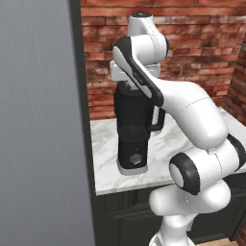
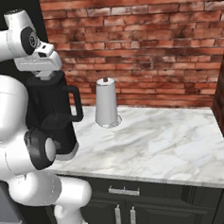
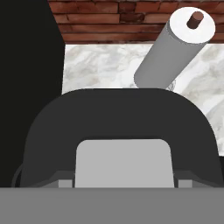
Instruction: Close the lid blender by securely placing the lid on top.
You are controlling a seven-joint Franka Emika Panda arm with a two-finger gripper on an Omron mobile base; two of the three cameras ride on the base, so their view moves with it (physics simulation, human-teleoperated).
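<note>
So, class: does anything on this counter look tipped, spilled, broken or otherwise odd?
Nothing stands out. The blender stands upright on the counter, the paper towel roll stands upright on its holder beside it, and the lid sits level under the hand. No spills or damage.

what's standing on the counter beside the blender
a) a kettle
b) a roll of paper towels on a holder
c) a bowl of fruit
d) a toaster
b, a grey paper towel roll stands upright on its holder with a brown post tip at the top, on the marble counter to the right of the blender in the right base view.
</note>
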